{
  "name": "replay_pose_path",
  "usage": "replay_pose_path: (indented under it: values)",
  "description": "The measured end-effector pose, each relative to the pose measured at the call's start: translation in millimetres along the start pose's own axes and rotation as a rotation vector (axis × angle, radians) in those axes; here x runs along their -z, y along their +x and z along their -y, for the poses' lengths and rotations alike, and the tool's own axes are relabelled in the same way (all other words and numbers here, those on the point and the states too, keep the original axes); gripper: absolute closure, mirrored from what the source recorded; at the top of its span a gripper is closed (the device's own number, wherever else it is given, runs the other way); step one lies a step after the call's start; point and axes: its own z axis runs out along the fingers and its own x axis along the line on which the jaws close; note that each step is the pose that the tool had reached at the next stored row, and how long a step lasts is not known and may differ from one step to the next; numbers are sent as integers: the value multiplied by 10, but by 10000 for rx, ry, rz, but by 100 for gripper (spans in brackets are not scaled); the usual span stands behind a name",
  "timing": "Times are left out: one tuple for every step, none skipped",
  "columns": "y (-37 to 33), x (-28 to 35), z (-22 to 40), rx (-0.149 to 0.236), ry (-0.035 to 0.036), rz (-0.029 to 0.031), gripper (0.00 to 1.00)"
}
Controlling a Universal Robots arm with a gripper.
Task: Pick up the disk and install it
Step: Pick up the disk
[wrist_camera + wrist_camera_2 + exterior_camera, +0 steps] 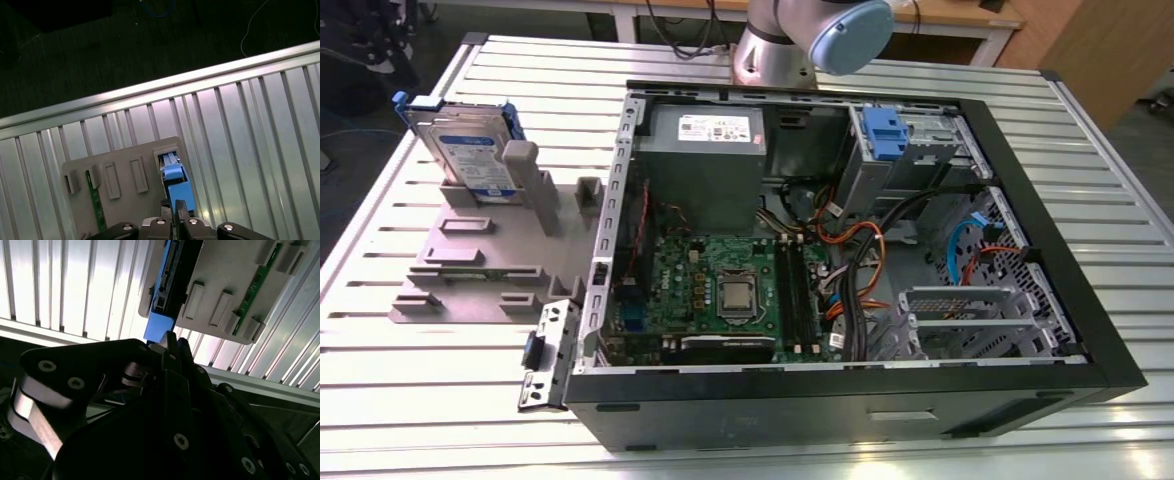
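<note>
near the table [400, 390] corner, the disk [462, 150] stands unpicked in its rack [467, 268]; the gripper [175, 204] hovers above, clenched empty.

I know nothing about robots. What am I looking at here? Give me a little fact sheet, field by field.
Table: slatted metal top
Computer case: lies open, circuit board showing
Disk: stands on edge in the grey holder, to the exterior view's left of the case; not yet installed
Pincer: shut, holding nothing; points toward the disk's edge, apart from it
Arm: its base stands at the table's far side
</note>
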Motion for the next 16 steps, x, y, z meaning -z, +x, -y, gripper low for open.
replay_pose_path:
  values:
    - [-2,-5,-1,0,0,1,77]
    - [-5,-12,-2,0,0,1,77]
    - [-9,-21,-2,1,0,2,71]
    - [-13,-29,-3,1,0,1,71]
    - [-18,-39,-5,1,0,2,65]
    - [-21,-49,-6,1,0,2,59]
    - [-24,-60,-6,4,1,2,59]
    - [-26,-70,-7,25,2,3,53]
    - [-29,-78,-8,59,1,2,47]
    - [-31,-87,-9,92,1,3,47]
    - [-34,-99,-9,105,2,3,42]
    - [-35,-114,-10,108,2,4,42]
    - [-36,-131,-11,117,0,8,35]
    - [-36,-149,-11,136,-1,12,35]
    - [-37,-166,-13,175,-2,18,35]
    - [-36,-181,-15,233,-4,24,35]
